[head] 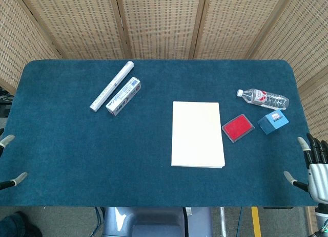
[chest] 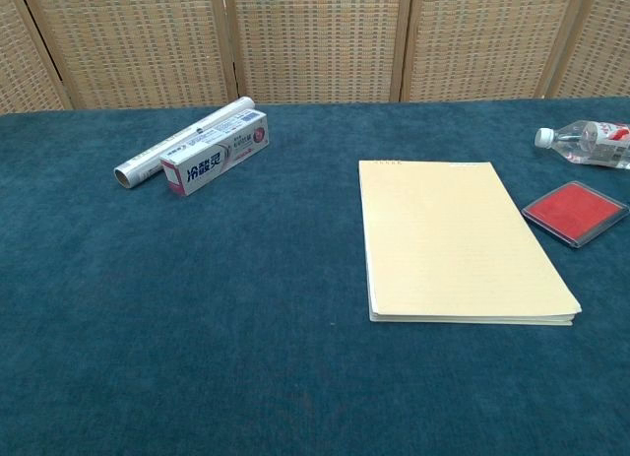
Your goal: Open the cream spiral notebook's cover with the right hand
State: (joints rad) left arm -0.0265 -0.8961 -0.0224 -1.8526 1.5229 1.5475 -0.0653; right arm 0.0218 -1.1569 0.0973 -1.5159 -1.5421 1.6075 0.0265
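Note:
The cream notebook [head: 197,134] lies flat and closed on the blue table, a little right of centre; the chest view shows the notebook [chest: 455,239] with its cover down. My right hand [head: 313,170] is at the table's right front edge, well to the right of the notebook, fingers spread and holding nothing. Only the fingertips of my left hand [head: 9,160] show at the left edge, apart and empty. Neither hand appears in the chest view.
A red ink pad [head: 238,128] and a small blue box [head: 272,122] sit right of the notebook, with a plastic bottle [head: 262,98] behind them. A toothpaste box [head: 123,95] and a white roll [head: 111,86] lie at the back left.

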